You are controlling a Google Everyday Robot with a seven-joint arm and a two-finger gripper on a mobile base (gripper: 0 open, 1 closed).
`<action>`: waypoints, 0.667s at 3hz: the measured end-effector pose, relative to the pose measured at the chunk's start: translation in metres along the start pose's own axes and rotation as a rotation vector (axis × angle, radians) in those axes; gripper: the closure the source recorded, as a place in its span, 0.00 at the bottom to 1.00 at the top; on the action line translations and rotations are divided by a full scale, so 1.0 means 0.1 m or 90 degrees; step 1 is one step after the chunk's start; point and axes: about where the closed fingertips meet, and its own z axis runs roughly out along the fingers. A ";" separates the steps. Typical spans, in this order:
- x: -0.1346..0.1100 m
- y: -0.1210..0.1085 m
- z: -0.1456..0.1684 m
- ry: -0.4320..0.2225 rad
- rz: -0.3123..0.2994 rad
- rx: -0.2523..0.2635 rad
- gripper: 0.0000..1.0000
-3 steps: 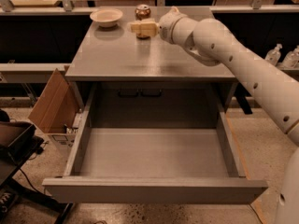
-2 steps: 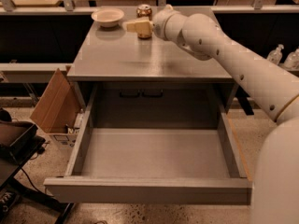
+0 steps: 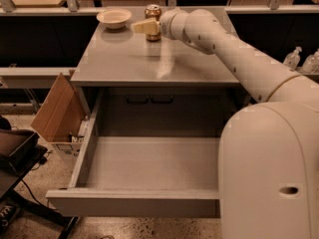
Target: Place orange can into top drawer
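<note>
The orange can [image 3: 153, 10] stands upright at the back of the grey cabinet top [image 3: 149, 59], just right of the cream bowl. My gripper [image 3: 141, 27] reaches in from the right at the can's height. It is open, and its near cream finger [image 3: 144, 28] crosses in front of the can's middle, so the can shows above and below it. Whether the finger touches the can I cannot tell. The top drawer [image 3: 149, 163] is pulled fully out below the cabinet top, with a bare grey floor and a plain front panel [image 3: 132, 203].
A cream shallow bowl [image 3: 114, 18] sits at the back left of the cabinet top. An open cardboard box [image 3: 57, 111] leans left of the drawer. A dark cart [image 3: 15, 153] stands at the lower left. Bottles [image 3: 299, 59] stand at the right, and my arm's large body [image 3: 269, 168] fills the lower right.
My gripper has moved left along the back of the cabinet top and now lies across the front of the can. The can, bowl and drawer have not moved.
</note>
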 end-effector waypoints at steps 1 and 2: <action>0.12 -0.20 0.13 0.017 0.016 0.011 0.00; 0.16 -0.32 0.24 0.021 0.028 0.016 0.00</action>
